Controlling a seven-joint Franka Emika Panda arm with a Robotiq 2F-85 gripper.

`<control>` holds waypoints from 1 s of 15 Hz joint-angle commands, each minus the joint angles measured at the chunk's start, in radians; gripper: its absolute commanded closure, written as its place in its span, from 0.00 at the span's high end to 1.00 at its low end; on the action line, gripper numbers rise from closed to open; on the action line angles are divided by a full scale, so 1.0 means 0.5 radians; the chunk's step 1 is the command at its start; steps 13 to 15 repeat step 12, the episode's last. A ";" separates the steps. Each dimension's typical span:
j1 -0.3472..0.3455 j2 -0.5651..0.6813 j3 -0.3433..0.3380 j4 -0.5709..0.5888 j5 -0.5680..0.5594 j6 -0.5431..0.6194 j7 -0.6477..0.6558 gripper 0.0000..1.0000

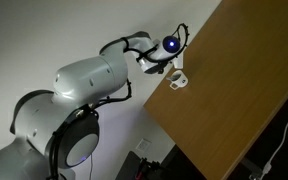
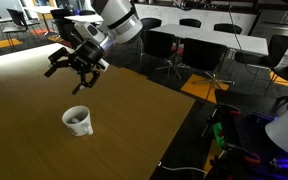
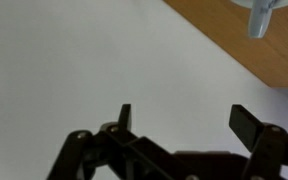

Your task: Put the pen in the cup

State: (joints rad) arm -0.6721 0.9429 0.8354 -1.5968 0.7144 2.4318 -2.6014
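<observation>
The white cup (image 2: 78,121) stands on the wooden table (image 2: 144,120); it also shows in an exterior view (image 1: 177,82) near the table's edge. In the wrist view only part of the cup (image 3: 259,14) shows, at the top right. My gripper (image 2: 72,76) hangs in the air above the cup and a little to one side, clear of it. It also shows in an exterior view (image 1: 164,62). In the wrist view the gripper (image 3: 184,122) is open with nothing between the fingers. A small grey object shows inside the cup.
The table's edge (image 1: 159,120) runs close to the cup. Black chairs (image 2: 169,45) and long tables stand beyond the table. Cables and equipment (image 2: 244,140) lie on the floor beside it. The arm's white body (image 1: 74,85) is next to the table.
</observation>
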 commanded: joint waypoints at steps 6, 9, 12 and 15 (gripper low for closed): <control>-0.690 -0.050 0.675 -0.581 -0.362 0.146 0.000 1.00; -0.634 -0.044 0.611 -0.502 -0.319 0.062 0.000 1.00; -0.650 -0.043 0.621 -0.521 -0.322 0.064 0.000 1.00; -0.650 -0.043 0.621 -0.521 -0.322 0.064 0.000 1.00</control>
